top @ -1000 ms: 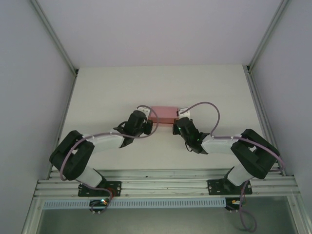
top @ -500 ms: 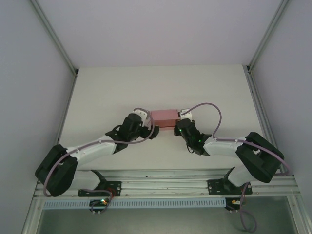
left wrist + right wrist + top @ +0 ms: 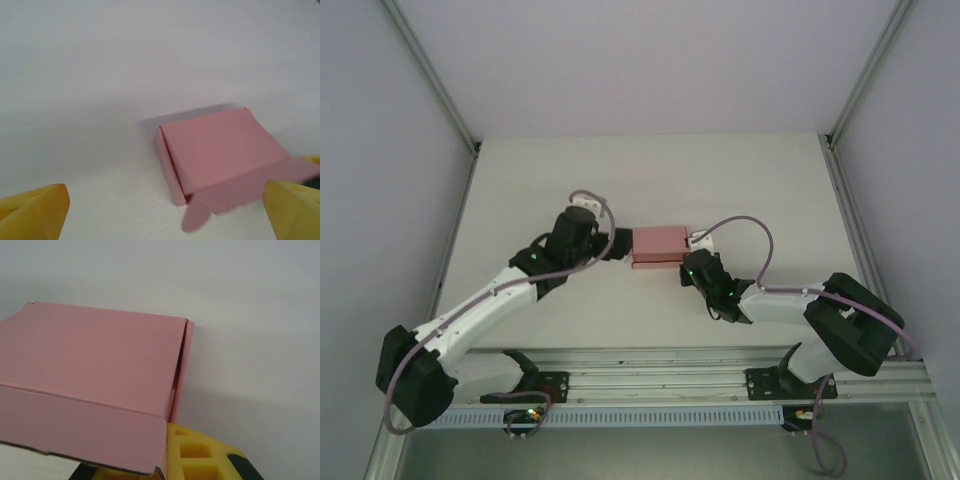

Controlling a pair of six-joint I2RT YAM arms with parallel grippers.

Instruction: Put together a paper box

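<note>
The paper box [image 3: 658,243] is a small low pink box lying mid-table with its lid down. In the left wrist view the paper box [image 3: 220,150] has its front flap sticking out loose, with a rounded tab at its left end. My left gripper [image 3: 618,243] is just left of the box and open. Its yellow fingertips [image 3: 37,210] stand wide apart with nothing between them. My right gripper [image 3: 688,266] is shut at the box's near right corner. In the right wrist view the flap of the box [image 3: 85,425] hangs over its yellow fingers [image 3: 200,455]. Whether card is pinched is hidden.
The white table [image 3: 540,190] lies inside grey side walls. An aluminium rail [image 3: 660,375] carrying both arm bases runs along the near edge. The right arm's cable [image 3: 750,225] loops above its wrist, close to the box.
My left gripper opened and drew back to the left of the box as its arm stretched out. The box and my right gripper shifted slightly toward the near edge.
</note>
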